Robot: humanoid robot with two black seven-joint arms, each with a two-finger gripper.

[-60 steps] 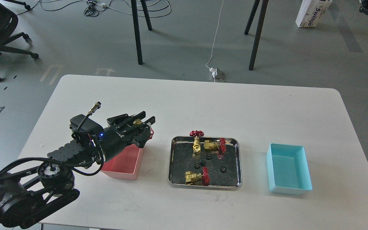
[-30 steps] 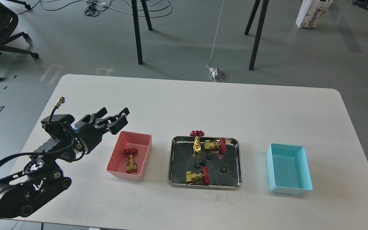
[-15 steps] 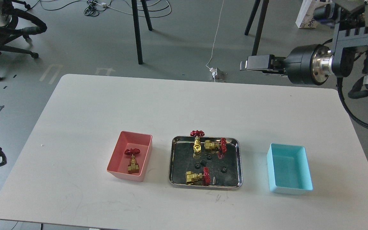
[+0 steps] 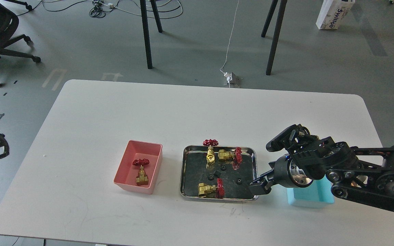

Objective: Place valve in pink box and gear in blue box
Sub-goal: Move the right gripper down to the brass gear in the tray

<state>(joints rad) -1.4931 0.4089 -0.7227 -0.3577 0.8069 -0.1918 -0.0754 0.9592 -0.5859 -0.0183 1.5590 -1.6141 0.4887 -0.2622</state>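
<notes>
One valve (image 4: 141, 171) lies inside the pink box (image 4: 150, 165), which sits just left of the steel tray (image 4: 253, 160) in the middle of the white table (image 4: 183, 112). Three more valves rest in the tray: one standing at its far rim, one lying beside that, and one near its front edge. Between them are a few tiny black gears; the nearest to the arm is the gear (image 4: 239, 181) toward the tray's right side. The right gripper (image 4: 257, 188) reaches in from the right and hangs over the tray's front right corner, its arm covering most of the blue box (image 4: 308, 200), which stands to the right of the tray. The gripper is seen dark and end-on, so I cannot tell how far apart its fingers are, and nothing shows in its hold. The left arm is out of sight. To my eye the gear step is in hand: the next move calls for a careful drop onto that small gear and a fine pinch, since it lies flat on the metal.
</notes>
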